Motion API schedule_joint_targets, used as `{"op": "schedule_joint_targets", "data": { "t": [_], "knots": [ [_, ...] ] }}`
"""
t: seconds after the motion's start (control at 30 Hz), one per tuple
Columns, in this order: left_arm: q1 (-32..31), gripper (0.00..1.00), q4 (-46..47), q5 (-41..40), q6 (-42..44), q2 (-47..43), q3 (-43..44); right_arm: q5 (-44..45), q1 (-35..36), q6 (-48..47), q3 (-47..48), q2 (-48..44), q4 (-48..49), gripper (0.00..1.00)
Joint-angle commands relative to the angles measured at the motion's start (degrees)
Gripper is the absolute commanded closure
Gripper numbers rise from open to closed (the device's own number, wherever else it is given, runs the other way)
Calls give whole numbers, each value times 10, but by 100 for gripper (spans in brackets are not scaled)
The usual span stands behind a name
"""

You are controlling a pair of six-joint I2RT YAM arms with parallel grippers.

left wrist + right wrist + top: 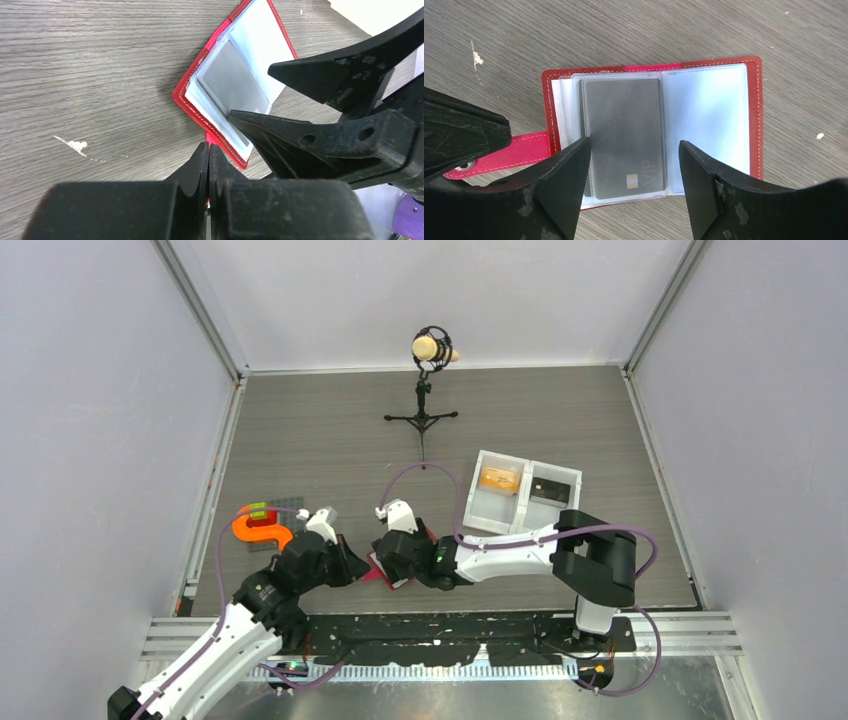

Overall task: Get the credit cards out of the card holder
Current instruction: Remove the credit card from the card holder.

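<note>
The red card holder (755,115) lies open on the wooden table, its pale pockets facing up. A dark grey credit card (624,125) marked VIP sits inside a clear pocket. My right gripper (634,150) hangs open just above that pocket, one finger on each side of the card's near end. My left gripper (208,147) is shut on the holder's red strap (499,155) at its left side. The left wrist view shows the holder (197,100) and the grey card (230,75) under the right fingers (310,75). In the top view both grippers (350,565) (395,558) meet over the holder (376,574).
A white two-compartment tray (475,490) stands to the right, holding an orange block (498,479) and a dark item (550,490). A microphone on a small tripod (422,410) stands at the back. An orange hook-shaped piece (262,530) lies at the left.
</note>
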Motion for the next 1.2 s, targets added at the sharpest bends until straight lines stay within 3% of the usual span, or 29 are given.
{"op": "schedule_joint_targets", "data": {
  "t": [0.0,0.33,0.53,0.67,1.17],
  "knots": [
    [3,100,8,-8,0,-2,17,64,3,-24,10,-39,-33,29],
    [3,100,9,-5,0,2,15,93,3,-35,7,-64,-50,29],
    [3,100,14,0,-3,-3,16,-49,-1,-73,-19,-79,35,29],
    [3,100,16,4,-6,-8,17,-94,-4,-69,-17,-67,63,30],
    [3,100,15,12,-7,-18,21,-80,-7,-69,5,-14,40,27]
  ]
}}
